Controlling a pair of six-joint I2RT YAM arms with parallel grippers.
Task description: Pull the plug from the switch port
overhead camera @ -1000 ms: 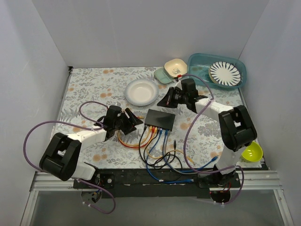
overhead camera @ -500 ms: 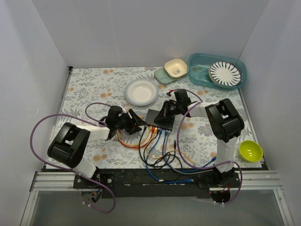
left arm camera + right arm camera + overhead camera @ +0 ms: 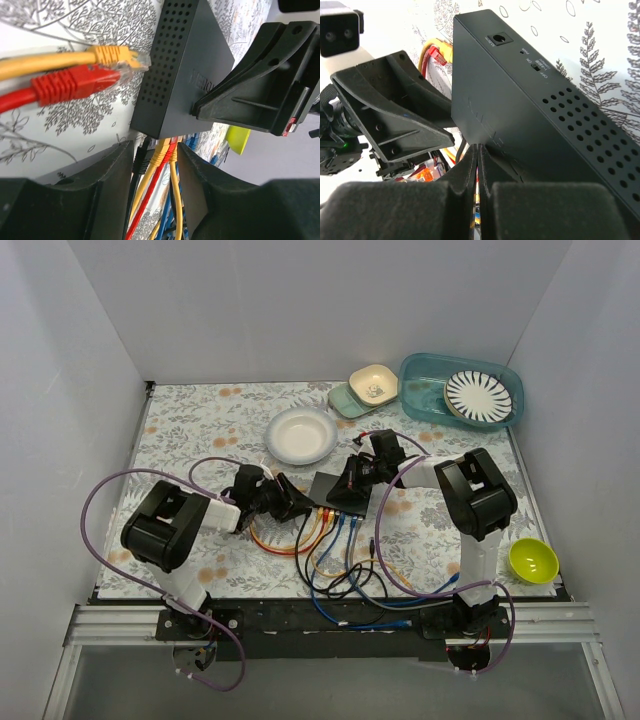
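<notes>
Switch (image 3: 340, 492) lies flat on the floral cloth (image 3: 190, 420), a little right of centre and about midway from front to back, its socket edge facing the arm bases. Plugged cables (image 3: 165, 155) in black, yellow and red leave that edge; from above, blue ones join them and the bundle loops toward the near table edge. Left gripper (image 3: 154, 150) is low at the switch's left front corner with its fingers (image 3: 107, 175) apart. They straddle the black, yellow and red leads just short of the sockets; whether a pad touches any plug cannot be told. Right gripper (image 3: 478, 150) comes in from the far side with its fingers pressed together, only a thin seam between them, and its tips bear on the switch's top face. Loose yellow plug (image 3: 117, 54) and loose red plug (image 3: 75, 82) lie unplugged on the cloth, just beside the vented side wall. Farther out, a white bowl (image 3: 302, 434) sits behind the switch. A pale green dish (image 3: 343, 402) and a cream square bowl (image 3: 373, 385) are beyond that. Teal tray (image 3: 420, 380) at the far right holds a striped plate (image 3: 478, 395). Yellow-green bowl (image 3: 532, 560) is at the right front, well apart.
</notes>
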